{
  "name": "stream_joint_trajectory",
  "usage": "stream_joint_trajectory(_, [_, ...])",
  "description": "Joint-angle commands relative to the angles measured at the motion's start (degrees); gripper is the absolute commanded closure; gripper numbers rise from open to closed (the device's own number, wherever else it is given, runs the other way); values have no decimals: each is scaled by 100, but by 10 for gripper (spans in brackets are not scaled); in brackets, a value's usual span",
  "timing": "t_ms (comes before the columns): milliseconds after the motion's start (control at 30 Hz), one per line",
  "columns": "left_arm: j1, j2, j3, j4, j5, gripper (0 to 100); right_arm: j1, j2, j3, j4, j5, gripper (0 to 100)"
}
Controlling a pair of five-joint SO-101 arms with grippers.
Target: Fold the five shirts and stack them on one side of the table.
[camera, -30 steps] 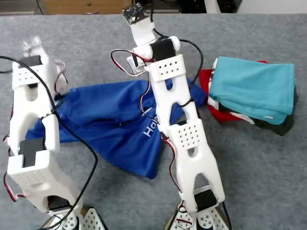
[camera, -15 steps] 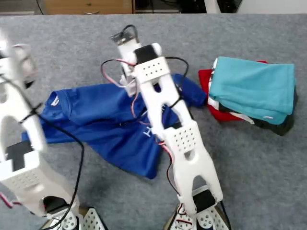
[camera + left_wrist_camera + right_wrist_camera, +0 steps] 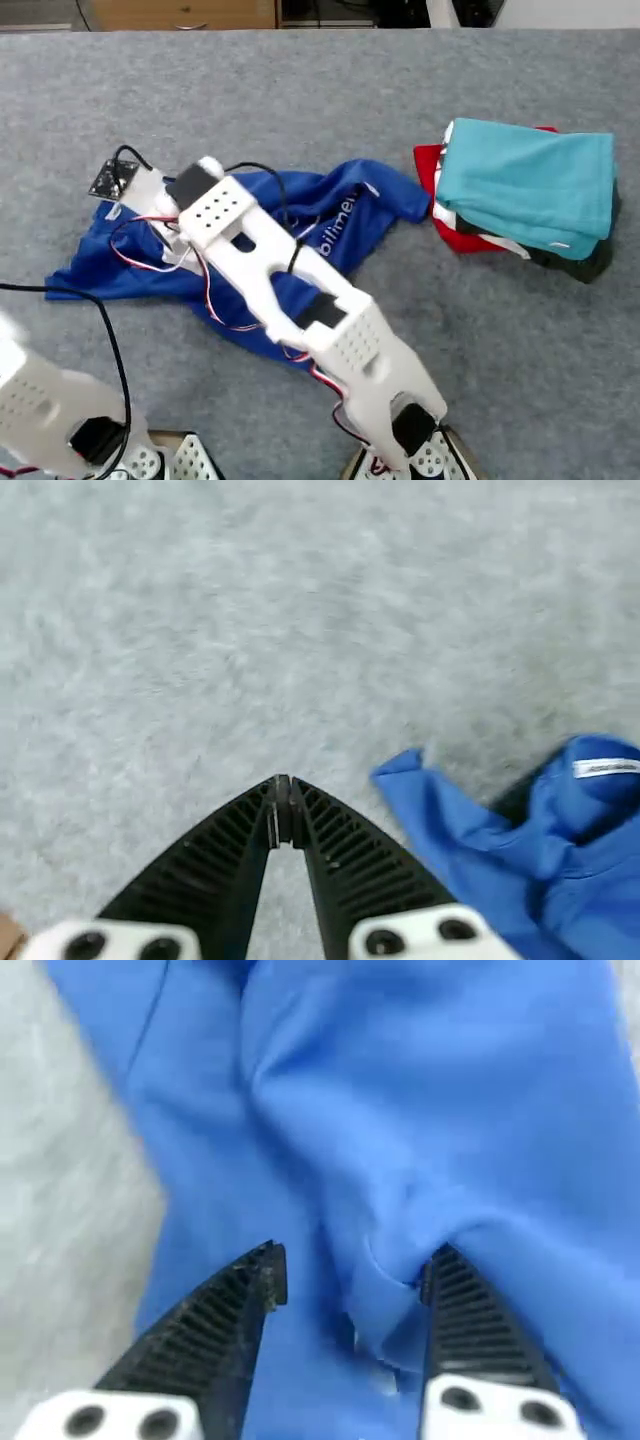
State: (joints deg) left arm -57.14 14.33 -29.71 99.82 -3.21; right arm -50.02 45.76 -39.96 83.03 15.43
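A blue shirt [image 3: 385, 195] lies bunched at the table's middle left, its white print facing up. My right arm [image 3: 215, 210] stretches over it toward its left end. My right gripper [image 3: 355, 1260] is open just above a fold of the blue shirt [image 3: 420, 1110], holding nothing. My left gripper [image 3: 282, 810] is shut and empty over bare grey tabletop, with a corner of the blue shirt [image 3: 520, 850] and its white label [image 3: 605, 768] beside it. At the right stands a stack of folded shirts, with a teal one [image 3: 525, 185] on top, a red one [image 3: 432, 170] and a dark one [image 3: 590, 262] beneath.
The grey felt tabletop [image 3: 300, 90] is bare along the far side and at the front right. My left arm [image 3: 40, 400] sits at the front left corner, its black cable [image 3: 105, 330] trailing toward the shirt. Both arm bases stand at the near edge.
My right arm swung left across the blue shirt, which lies much as before, its print now less covered by the arm. My left arm pulled back from the shirt's left side toward the front left corner.
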Motion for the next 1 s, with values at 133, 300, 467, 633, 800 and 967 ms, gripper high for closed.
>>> stream_joint_trajectory(133, [-237, -84, 826, 53, -35, 981, 497, 558, -435, -782, 35, 998])
stream_joint_trajectory(300, [-18, -92, 1073, 88, -237, 981, 1376, 716, -1587, -941, -422, 993])
stream_joint_trajectory(467, [580, -101, 1697, 97, -413, 981, 2237, 1367, -2677, -1996, -466, 997])
stream_joint_trajectory(633, [1670, -655, 2778, 97, -633, 981, 2782, 2299, -3530, -3244, -440, 997])
stream_joint_trajectory(800, [3490, -1648, 3798, 97, -712, 981, 3073, 2923, -4752, -3499, -475, 985])
stream_joint_trajectory(967, [5125, -2281, 4352, 79, -695, 907, 3248, 2738, -5578, -2963, -563, 719])
